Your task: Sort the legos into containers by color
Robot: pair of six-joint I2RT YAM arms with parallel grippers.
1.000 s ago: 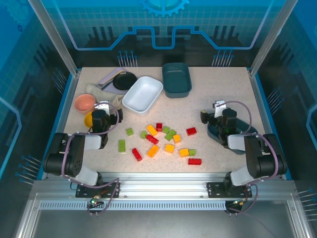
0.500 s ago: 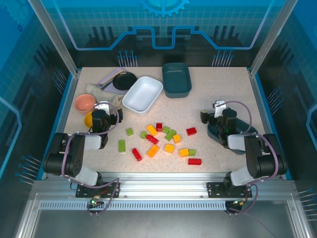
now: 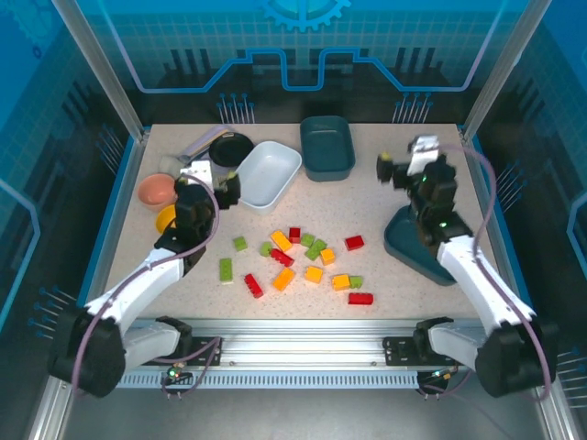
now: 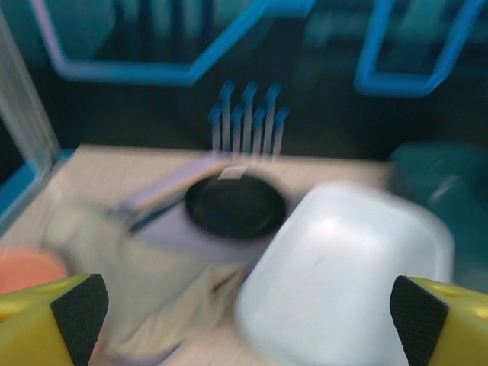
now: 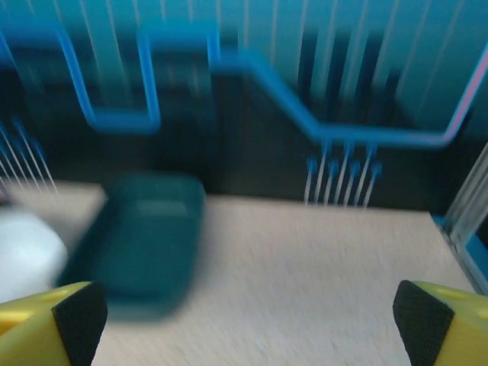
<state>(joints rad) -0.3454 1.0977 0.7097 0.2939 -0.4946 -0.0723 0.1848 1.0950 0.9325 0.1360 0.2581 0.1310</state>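
Several small legos (image 3: 303, 259) in light green, orange-yellow and red lie scattered on the table's middle front. A white tray (image 3: 264, 174) (image 4: 351, 274) and a dark teal tray (image 3: 327, 147) (image 5: 141, 236) sit at the back, and a second teal tray (image 3: 422, 245) sits at the right. My left gripper (image 3: 218, 179) (image 4: 248, 320) hangs open just left of the white tray, holding nothing. My right gripper (image 3: 404, 163) (image 5: 250, 328) hangs open above the table, right of the back teal tray, also holding nothing. Both wrist views are blurred.
At the back left are a pink cup (image 3: 158, 190) (image 4: 23, 271), a yellow bowl (image 3: 167, 218), a black round dish (image 3: 231, 147) (image 4: 235, 206), a beige cloth (image 3: 174, 165) and a lavender item (image 3: 204, 142). Blue rails edge the table on both sides.
Both arms have lifted and stretched toward the back. The left gripper has moved up beside the white tray; the right gripper has moved off the right teal tray toward the back.
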